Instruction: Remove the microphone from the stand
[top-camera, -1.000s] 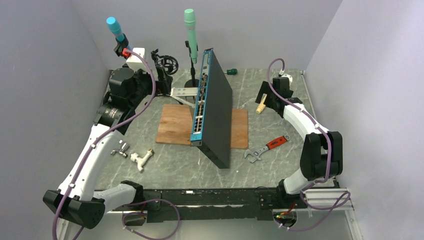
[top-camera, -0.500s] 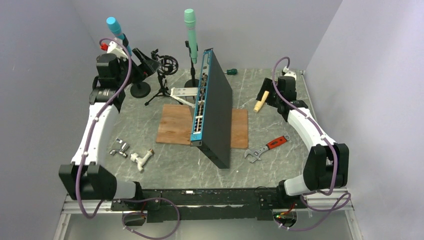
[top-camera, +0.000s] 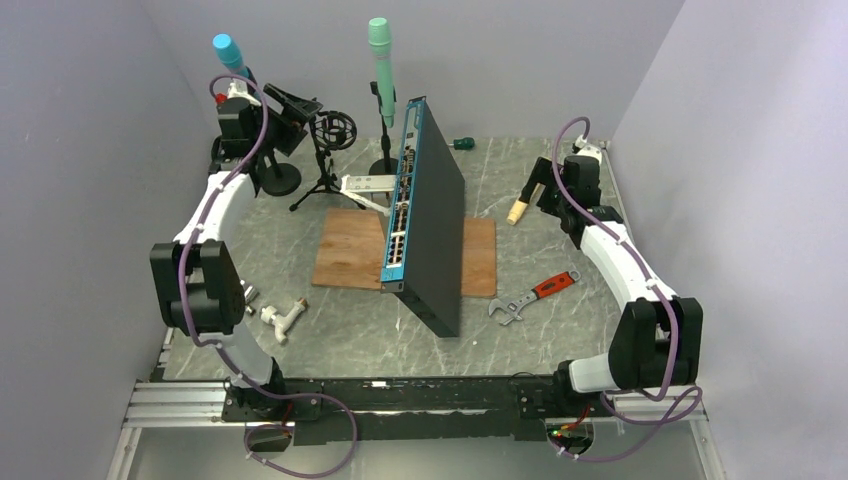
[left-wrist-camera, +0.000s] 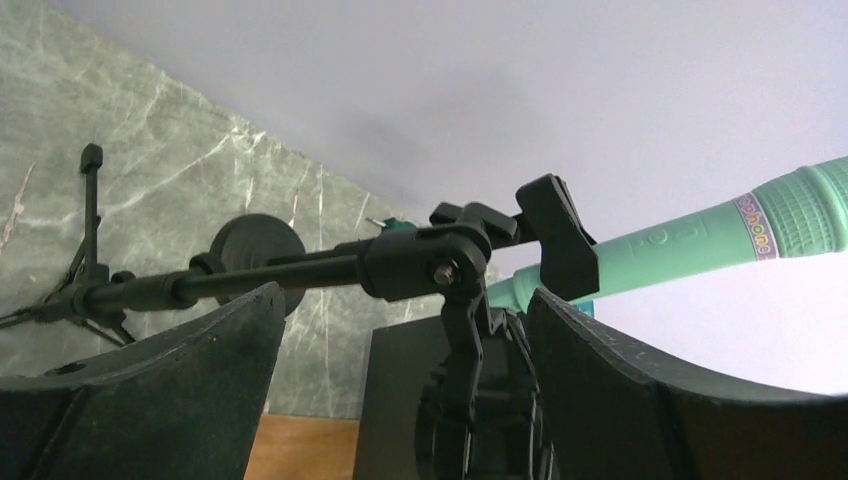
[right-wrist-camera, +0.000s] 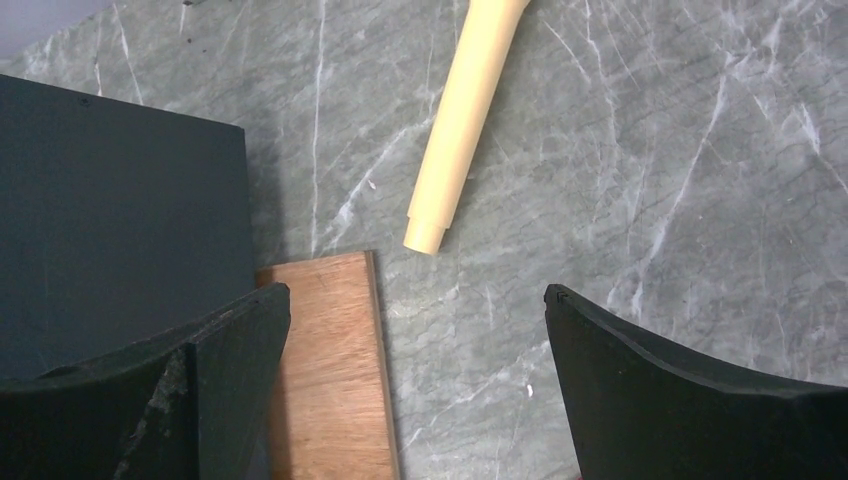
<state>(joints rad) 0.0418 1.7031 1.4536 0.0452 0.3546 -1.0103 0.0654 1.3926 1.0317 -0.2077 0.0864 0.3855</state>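
Note:
A green microphone (top-camera: 380, 58) stands upright in the clip of a black stand (top-camera: 385, 125) with a round base at the back centre. A blue microphone (top-camera: 228, 52) sits tilted on a second stand (top-camera: 279, 180) at the back left. My left gripper (top-camera: 293, 104) is open and empty, raised between the blue microphone and a black shock mount (top-camera: 337, 128) on a tripod. In the left wrist view the green microphone (left-wrist-camera: 700, 232) and its clip (left-wrist-camera: 555, 240) lie beyond my open gripper (left-wrist-camera: 400, 300), with the shock mount (left-wrist-camera: 520, 400) between the fingers. My right gripper (top-camera: 545, 190) is open and empty.
A tall black network switch (top-camera: 432, 225) stands on edge on a wood board (top-camera: 345, 250). A pale yellow microphone (right-wrist-camera: 465, 110) lies ahead of my right gripper (right-wrist-camera: 415, 290). A red-handled wrench (top-camera: 535, 293), a green screwdriver (top-camera: 462, 143) and metal fittings (top-camera: 283, 318) lie on the marble table.
My left arm has moved down and across, carrying its open gripper to beside the shock mount. My right gripper has risen slightly.

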